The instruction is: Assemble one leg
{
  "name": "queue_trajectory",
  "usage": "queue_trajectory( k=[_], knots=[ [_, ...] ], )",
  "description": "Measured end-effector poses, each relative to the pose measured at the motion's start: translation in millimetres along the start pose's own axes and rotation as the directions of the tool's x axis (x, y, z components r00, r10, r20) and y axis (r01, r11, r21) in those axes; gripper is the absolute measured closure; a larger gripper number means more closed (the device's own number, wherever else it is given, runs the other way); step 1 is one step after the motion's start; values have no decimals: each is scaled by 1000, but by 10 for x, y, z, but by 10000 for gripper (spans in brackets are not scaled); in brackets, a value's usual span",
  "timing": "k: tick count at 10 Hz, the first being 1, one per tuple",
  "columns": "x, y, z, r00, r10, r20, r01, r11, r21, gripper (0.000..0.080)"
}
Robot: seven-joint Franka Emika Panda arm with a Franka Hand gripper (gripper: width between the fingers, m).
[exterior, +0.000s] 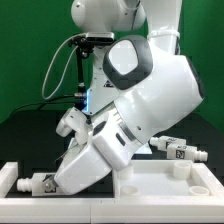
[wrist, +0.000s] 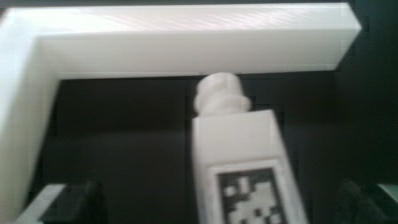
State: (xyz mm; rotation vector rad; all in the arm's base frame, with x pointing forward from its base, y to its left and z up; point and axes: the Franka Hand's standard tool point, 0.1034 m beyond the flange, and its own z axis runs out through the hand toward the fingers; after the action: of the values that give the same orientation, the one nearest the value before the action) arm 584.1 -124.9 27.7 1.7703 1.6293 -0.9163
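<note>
leg lies flat on the black table, right between my fingers, threaded end pointing away from me toward the white wall. my gripper is spread wide: a dark gap shows on each side of the leg and neither finger touches it, so nothing is grasped. a square b/w marker tag sits on the leg's upper face, near me. it's pattern only, too blurred to read more. the white wall is an angled piece w/ a ridged top, running across ahead of the leg and down one side. the leg's tip stops short of it.

ext view: my arm fills most of the frame, bent low over the table. by my wrist, at the exterior view's left, a tagged leg pokes out. can't tell if it's the same one. two other legs, also tagged, lie at the exterior view's right, well apart from that one. a white moulded piece w/ raised rim sits in front. the backdrop is green cloth, w/ a black stand behind.
</note>
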Motion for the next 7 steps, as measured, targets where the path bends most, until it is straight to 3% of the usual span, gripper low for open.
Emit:
queue_trajectory(
  k=[7],
  knots=[
    [83, -47, 65, 1000, -13, 2, 13, 1000, 8, 173]
  ],
)
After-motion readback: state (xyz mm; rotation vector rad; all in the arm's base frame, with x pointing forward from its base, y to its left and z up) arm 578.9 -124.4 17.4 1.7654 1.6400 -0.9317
